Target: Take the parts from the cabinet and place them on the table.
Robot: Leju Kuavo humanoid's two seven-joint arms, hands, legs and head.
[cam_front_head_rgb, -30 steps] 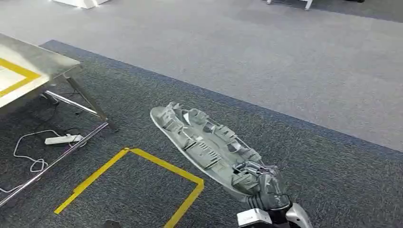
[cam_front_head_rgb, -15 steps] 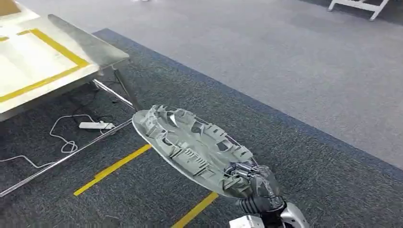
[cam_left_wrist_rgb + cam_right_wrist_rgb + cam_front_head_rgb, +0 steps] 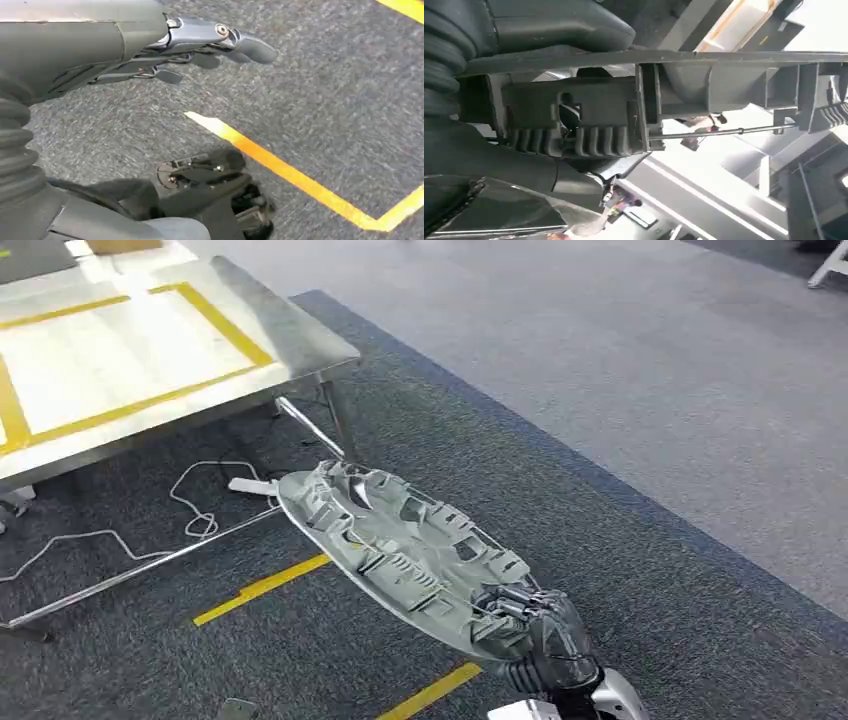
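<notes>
- Your right hand [image 3: 545,635] is coming in from the lower right of the head view, its dark fingers wrapping the near end of the long grey part [image 3: 400,550] and clamping onto it.
- You are holding that part out in the air, forward and to the left of the hand, above the dark carpet [image 3: 620,570]; its far tip is reaching toward the corner of the desk [image 3: 300,335] without touching it.
- The part is lying with its ribbed, compartmented side facing up, tilting a little, the far end sitting higher in the head view.
- In the right wrist view you are seeing the part's [image 3: 704,85] ribs and walls close up, with the hand's [image 3: 524,30] grey cover pressing against it.
- Your left hand [image 3: 200,50] is hanging over the carpet with its fingers [image 3: 250,47] stretching out straight and slightly apart, gripping nothing.
- A yellow tape line [image 3: 280,165] is running across the carpet beneath that hand.
- The desk is showing a shiny metal top with yellow tape [image 3: 215,315] framing a pale rectangle.
- A white power strip [image 3: 250,486] and its cable [image 3: 195,500] are lying on the carpet under the desk's edge.
- You are not getting any readable writing, brand or label anywhere in these views.
</notes>
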